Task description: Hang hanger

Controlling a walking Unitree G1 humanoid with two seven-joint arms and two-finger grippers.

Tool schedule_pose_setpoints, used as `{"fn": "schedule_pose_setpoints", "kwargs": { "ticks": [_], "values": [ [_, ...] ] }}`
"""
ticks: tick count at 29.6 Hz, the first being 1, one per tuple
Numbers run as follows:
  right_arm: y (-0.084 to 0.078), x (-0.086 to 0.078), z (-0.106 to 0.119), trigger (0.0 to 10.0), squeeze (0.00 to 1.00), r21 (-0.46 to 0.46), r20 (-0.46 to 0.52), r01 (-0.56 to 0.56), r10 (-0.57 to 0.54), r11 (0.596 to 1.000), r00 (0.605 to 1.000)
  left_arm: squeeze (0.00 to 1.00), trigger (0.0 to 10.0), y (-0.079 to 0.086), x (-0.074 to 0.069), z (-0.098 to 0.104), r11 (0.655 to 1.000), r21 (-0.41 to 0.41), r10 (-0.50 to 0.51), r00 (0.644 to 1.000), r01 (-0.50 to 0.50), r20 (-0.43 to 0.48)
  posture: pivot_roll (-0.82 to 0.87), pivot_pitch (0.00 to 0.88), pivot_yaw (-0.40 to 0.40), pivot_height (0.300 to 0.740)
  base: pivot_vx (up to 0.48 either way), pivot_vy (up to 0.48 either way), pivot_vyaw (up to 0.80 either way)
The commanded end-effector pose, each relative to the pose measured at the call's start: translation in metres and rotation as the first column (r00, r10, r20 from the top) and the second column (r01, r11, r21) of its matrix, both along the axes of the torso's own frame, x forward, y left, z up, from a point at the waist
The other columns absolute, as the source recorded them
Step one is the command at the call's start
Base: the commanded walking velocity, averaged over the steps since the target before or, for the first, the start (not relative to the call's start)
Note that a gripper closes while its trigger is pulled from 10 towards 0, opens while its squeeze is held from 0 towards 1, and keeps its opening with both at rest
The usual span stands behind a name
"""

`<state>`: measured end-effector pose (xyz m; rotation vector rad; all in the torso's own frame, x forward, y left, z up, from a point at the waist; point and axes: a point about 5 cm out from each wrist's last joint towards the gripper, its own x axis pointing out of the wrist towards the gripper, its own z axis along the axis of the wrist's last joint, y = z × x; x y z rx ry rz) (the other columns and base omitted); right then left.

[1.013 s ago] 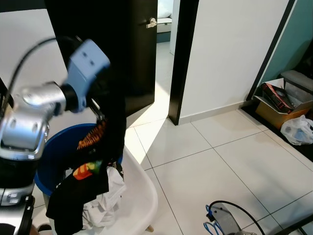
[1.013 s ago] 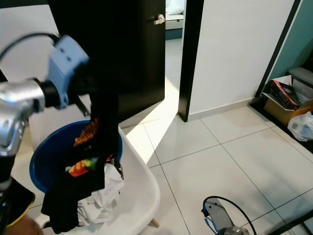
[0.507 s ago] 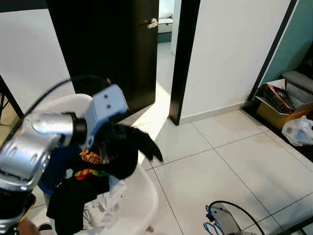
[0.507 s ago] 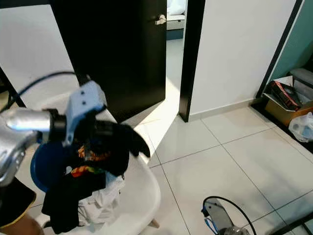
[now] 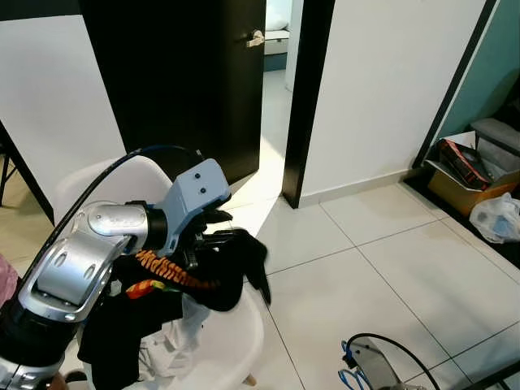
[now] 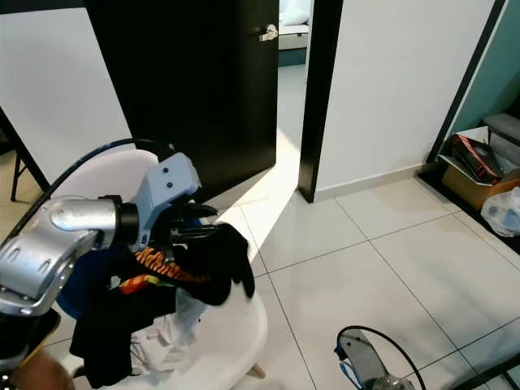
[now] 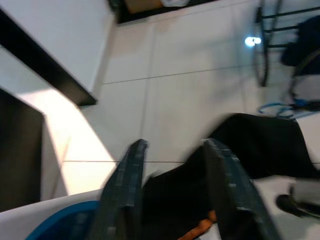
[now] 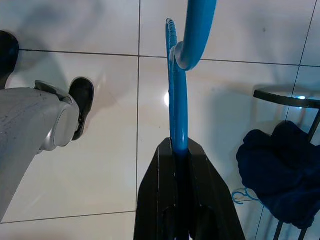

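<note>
Gripping a black shirt (image 5: 227, 268) over white floor tiles (image 5: 390, 276), the left claw (image 5: 213, 238) faces an open dark door (image 5: 187, 81).

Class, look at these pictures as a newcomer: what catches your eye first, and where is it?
The silver left arm's gripper reaches into black clothes heaped on a white chair near a dark door. The right gripper, over the tiled floor, holds a blue hanger.
</note>
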<state>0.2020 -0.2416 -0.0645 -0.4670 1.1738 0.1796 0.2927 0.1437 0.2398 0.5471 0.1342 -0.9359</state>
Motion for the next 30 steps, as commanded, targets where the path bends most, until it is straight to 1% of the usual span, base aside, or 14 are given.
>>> {"fn": "schedule_pose_setpoints", "kwargs": {
  "ticks": [1,5,12,13,14,18,21,23,24,25,26,27,29,30],
  "values": [
    [0.0,0.0,0.0,10.0,0.0,-0.002,0.001,-0.004,0.004,1.0,1.0,1.0,10.0,0.003,0.004,0.004,0.999,-0.02,0.037,0.999,-0.036,0.025,-0.03,0.0,-0.028,0.74,0.0,0.0,0.0],
    [0.0,0.0,0.0,10.0,0.0,0.0,0.003,-0.005,0.005,1.0,1.0,1.0,10.0,0.006,0.006,0.005,0.996,-0.056,0.071,0.997,-0.069,0.04,-0.03,0.0,-0.027,0.74,0.0,0.0,0.0],
    [0.002,0.0,-0.001,10.0,0.0,0.047,0.028,0.007,-0.008,0.999,1.0,1.0,10.0,0.004,0.0,0.011,0.973,-0.222,0.085,0.995,-0.07,0.058,-0.03,0.0,-0.023,0.74,0.0,0.0,0.0],
    [0.002,0.0,-0.001,10.0,0.0,0.047,0.028,0.007,-0.008,0.999,1.0,1.0,10.0,0.004,0.0,0.011,0.973,-0.222,0.085,0.995,-0.07,0.058,-0.03,0.0,-0.023,0.74,0.0,0.0,0.0],
    [0.002,0.0,0.0,10.0,0.0,0.048,0.028,0.002,-0.003,0.999,1.0,0.0,10.0,0.005,0.0,0.011,0.967,-0.242,0.098,0.993,-0.082,0.057,-0.03,0.0,-0.022,0.74,0.0,0.0,0.64],
    [0.003,0.0,0.0,10.0,0.0,0.049,0.03,-0.004,0.002,0.999,1.0,0.0,10.0,0.007,0.0,0.01,0.959,-0.262,0.126,0.991,-0.107,0.054,-0.03,0.0,-0.022,0.74,0.0,0.0,0.64],
    [0.003,0.001,0.0,10.0,0.0,0.054,0.033,-0.024,0.023,0.998,0.999,0.0,10.0,0.015,-0.001,0.0,0.921,-0.327,0.233,0.972,-0.21,0.032,-0.03,0.0,-0.025,0.74,0.0,0.0,0.8],
    [0.003,0.001,0.0,10.0,0.0,0.054,0.033,-0.024,0.023,0.998,0.999,0.0,10.0,0.015,-0.001,0.0,0.921,-0.327,0.233,0.972,-0.21,0.032,-0.03,0.0,-0.025,0.74,0.0,0.0,0.8],
    [0.003,0.002,0.0,10.0,0.0,0.055,0.034,-0.032,0.03,0.998,0.999,0.0,10.0,0.019,-0.002,-0.004,0.902,-0.349,0.279,0.96,-0.253,0.026,-0.02,0.0,-0.027,0.74,0.0,0.0,0.8],
    [0.003,0.002,0.0,10.0,0.0,0.055,0.034,-0.032,0.03,0.998,0.999,0.0,10.0,0.019,-0.002,-0.004,0.902,-0.349,0.279,0.96,-0.253,0.026,-0.02,0.0,-0.027,0.74,0.0,0.0,0.8],
    [0.003,0.002,0.001,10.0,0.0,0.054,0.034,-0.036,0.034,0.998,0.999,0.0,10.0,0.023,-0.002,-0.007,0.872,-0.384,0.335,0.942,-0.304,0.015,-0.02,0.0,-0.03,0.74,0.0,0.0,0.8],
    [0.003,0.002,0.001,10.0,0.0,0.054,0.034,-0.036,0.034,0.998,0.999,0.0,10.0,0.023,-0.002,-0.007,0.872,-0.384,0.335,0.942,-0.304,0.015,-0.02,0.0,-0.03,0.74,0.0,0.0,0.8],
    [0.003,0.002,0.001,10.0,0.0,0.054,0.036,-0.037,0.035,0.998,0.999,0.0,10.0,0.019,-0.007,-0.008,0.814,-0.467,0.387,0.922,-0.344,-0.004,-0.02,0.0,-0.027,0.74,0.0,0.0,0.8],
    [0.003,0.002,0.001,10.0,0.0,0.054,0.036,-0.037,0.035,0.998,0.999,0.0,10.0,0.019,-0.007,-0.008,0.814,-0.467,0.387,0.922,-0.344,-0.004,-0.02,0.0,-0.027,0.74,0.0,0.0,0.8]
  ]
}}
